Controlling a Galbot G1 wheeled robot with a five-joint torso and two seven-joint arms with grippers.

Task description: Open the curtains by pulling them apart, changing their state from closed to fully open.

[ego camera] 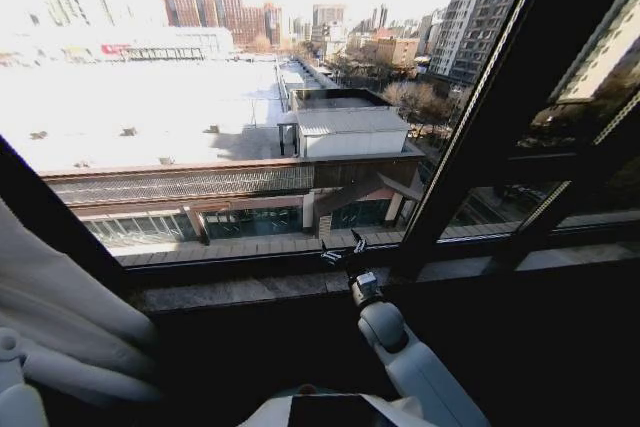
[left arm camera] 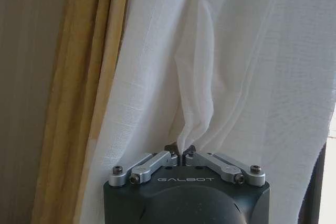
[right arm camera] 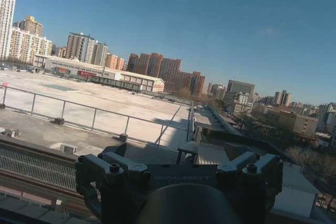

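In the left wrist view my left gripper (left arm camera: 181, 151) is shut on a fold of the sheer white curtains (left arm camera: 231, 72), and the fabric is drawn into a pinch at the fingertips. In the head view the curtains (ego camera: 60, 312) are bunched at the lower left beside my left arm (ego camera: 15, 392). The window glass ahead is uncovered and shows the city. My right gripper (ego camera: 344, 250) is open with nothing in it. It is held out over the window sill (ego camera: 240, 290), close to the glass.
A brown-gold drape (left arm camera: 86, 93) hangs beside the white fabric, next to a plain wall. Dark window frame bars (ego camera: 480, 137) slant across the right side of the window. The sill runs along under the glass, with a dark wall below it.
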